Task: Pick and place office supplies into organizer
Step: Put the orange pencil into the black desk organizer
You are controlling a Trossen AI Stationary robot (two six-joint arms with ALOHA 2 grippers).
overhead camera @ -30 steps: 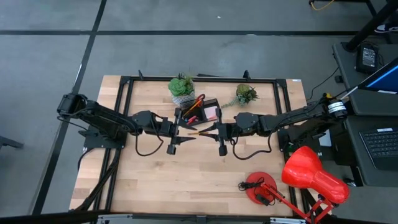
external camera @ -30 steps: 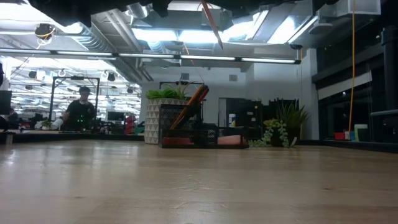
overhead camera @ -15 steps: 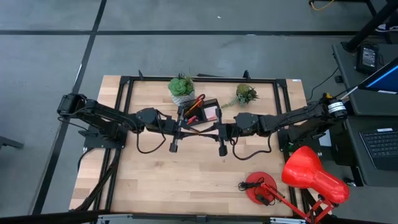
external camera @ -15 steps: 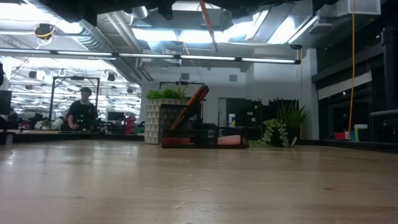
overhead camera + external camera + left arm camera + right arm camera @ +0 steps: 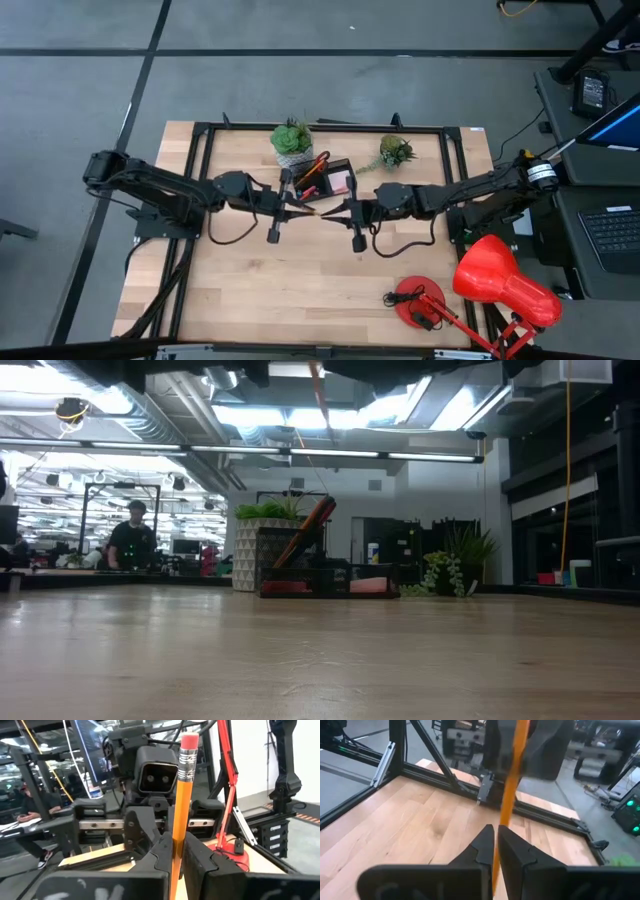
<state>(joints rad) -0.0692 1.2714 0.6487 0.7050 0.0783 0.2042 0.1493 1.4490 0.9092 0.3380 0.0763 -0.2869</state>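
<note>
Mid-bench, just in front of the organizer (image 5: pixel 327 180), I've got both arms stretched in high from opposite sides, meeting nose to nose. Left gripper (image 5: pixel 300 207) is pinching an orange pencil (image 5: pixel 320 211) partway along; right gripper (image 5: pixel 340 211) is clamped on it too. Pencil stands upright where they meet, held off the bench (image 5: pixel 300 290).

Left wrist view: pencil (image 5: pixel 181 805) stands up btwn my two dark fingers (image 5: pixel 162 852), eraser end away from the cam, w/ the right arm's wrist block directly behind it. Right wrist view: same pencil (image 5: pixel 512 775) runs out from btwn the pressed-together fingers (image 5: pixel 512 847), left arm blurred behind it.

Organizer sits toward the back edge, btwn two potted plants (image 5: pixel 292 142), touching neither that I can tell. Red-handled scissors (image 5: pixel 312 168) lean upright in its left side, pink sticky-note pad (image 5: pixel 339 181) in the right part. Low view shows the scissors (image 5: pixel 308 530) tilted against the organizer (image 5: pixel 320 582), white plant pot (image 5: pixel 252 555) just beside.

Red desk lamp (image 5: pixel 500 278) sits at the front right corner, well apart from the grippers. Black frame rail runs round nearly the whole bench, close behind the plants. Front half of the bench is open wood. A person (image 5: pixel 128 540) sits far back in the room.
</note>
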